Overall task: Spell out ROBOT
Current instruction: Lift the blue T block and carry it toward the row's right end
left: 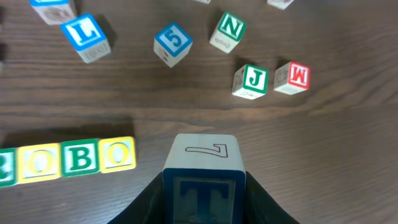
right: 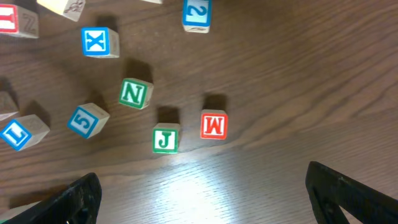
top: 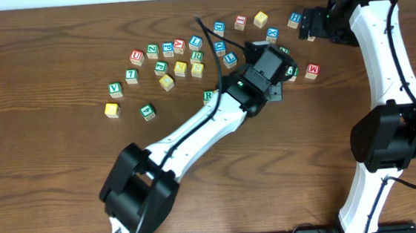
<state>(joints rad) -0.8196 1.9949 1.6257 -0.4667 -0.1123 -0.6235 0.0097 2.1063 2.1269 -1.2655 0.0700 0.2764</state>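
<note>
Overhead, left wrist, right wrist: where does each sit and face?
Overhead: above the table, facing straight down on scattered cubes; left arm and right arm show.
Left wrist: on the left gripper, facing down; its jaws hold the T cube right of the ROBO row.
Right wrist: on the right gripper, facing down; open jaws at the lower corners.
Shared: both wrist views show the J cube and M cube.

I read ROBO on the near-left row of wooden cubes (left: 79,158), T and 7 on the blue-edged wooden cube (left: 203,180); farther right, J on a green-edged wooden cube (left: 252,81), M on a red-edged wooden cube (left: 293,78).
</note>
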